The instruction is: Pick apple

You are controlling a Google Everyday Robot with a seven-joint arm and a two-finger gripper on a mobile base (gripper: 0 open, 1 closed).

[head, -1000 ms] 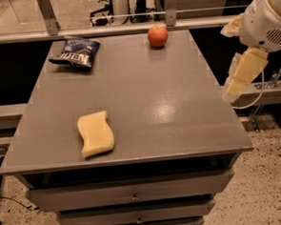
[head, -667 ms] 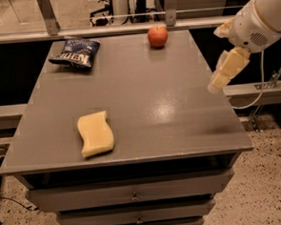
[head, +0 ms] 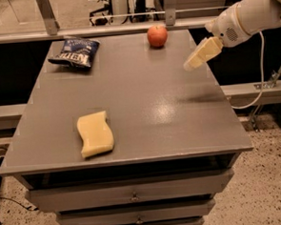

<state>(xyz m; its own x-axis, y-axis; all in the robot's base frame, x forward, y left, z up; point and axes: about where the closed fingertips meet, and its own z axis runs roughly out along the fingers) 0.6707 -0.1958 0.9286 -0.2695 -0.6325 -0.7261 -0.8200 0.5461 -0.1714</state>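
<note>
- The small round red-orange apple (head: 157, 36) sits upright on the grey flat-topped desk (head: 144, 95), close to the far edge and a little right of the middle. Nothing touches it.
- The robot's cream-coloured gripper (head: 194, 61) hangs in the air over the desk's far right part. It slants down and to the left from the white rounded arm (head: 249, 14), which comes in from the upper right corner.
- The gripper is near the apple, to its right and nearer to the camera, with a clear gap between them. It appears as one pale shape, but it is released. It carries nothing that can be seen.
- A soft shadow lies on the desk top below the gripper, near the right edge.
- A dark blue crinkled chip bag (head: 74, 52) lies flat at the far left corner, well apart from the apple.
- A pale yellow wavy sponge (head: 95, 134) lies near the front left, well apart from everything else.
- Grey drawers (head: 131, 191) with small knobs are stacked under the desk top.
</note>
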